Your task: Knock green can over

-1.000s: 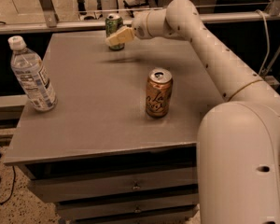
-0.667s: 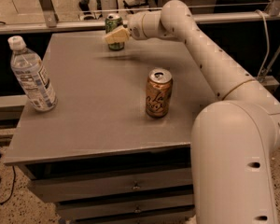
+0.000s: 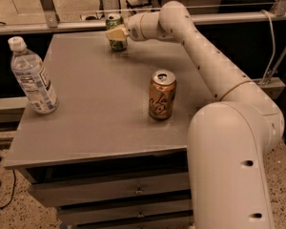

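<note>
The green can (image 3: 115, 42) stands upright at the far edge of the grey table (image 3: 95, 109), its mottled green and white label partly hidden. My gripper (image 3: 116, 33) reaches in from the right and sits right in front of the can's upper half, touching or nearly touching it. The white arm (image 3: 205, 66) stretches across the table's right side from the near right.
An orange-gold can (image 3: 162, 95) stands upright at the table's middle right, left of the arm. A clear water bottle (image 3: 32, 78) stands at the left edge. Drawers (image 3: 133, 194) sit below the table front. A rail (image 3: 62, 25) runs behind the table.
My gripper has moved left along the far edge, from beside the green can to in front of its upper part. The can still stands upright.
</note>
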You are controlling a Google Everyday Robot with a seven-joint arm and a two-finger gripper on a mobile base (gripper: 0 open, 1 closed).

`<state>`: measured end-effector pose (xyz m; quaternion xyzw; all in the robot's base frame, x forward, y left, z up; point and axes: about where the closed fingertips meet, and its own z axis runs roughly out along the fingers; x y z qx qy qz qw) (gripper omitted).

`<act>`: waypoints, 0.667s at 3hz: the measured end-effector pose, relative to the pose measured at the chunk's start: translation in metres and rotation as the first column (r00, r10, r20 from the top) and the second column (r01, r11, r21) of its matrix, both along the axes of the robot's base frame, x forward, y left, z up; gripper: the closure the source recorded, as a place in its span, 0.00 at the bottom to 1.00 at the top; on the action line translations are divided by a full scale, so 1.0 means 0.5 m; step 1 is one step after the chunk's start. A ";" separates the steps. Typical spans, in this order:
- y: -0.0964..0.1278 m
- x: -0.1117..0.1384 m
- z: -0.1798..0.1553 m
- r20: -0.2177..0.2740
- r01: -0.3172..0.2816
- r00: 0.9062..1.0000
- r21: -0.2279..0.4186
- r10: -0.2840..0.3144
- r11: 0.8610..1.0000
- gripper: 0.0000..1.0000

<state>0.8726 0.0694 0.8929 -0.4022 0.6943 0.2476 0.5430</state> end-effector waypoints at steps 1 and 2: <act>-0.036 -0.004 0.017 0.010 0.038 0.999 -0.013 -0.038 0.999 0.85; -0.066 -0.031 0.087 0.059 0.025 0.998 -0.024 -0.024 0.999 1.00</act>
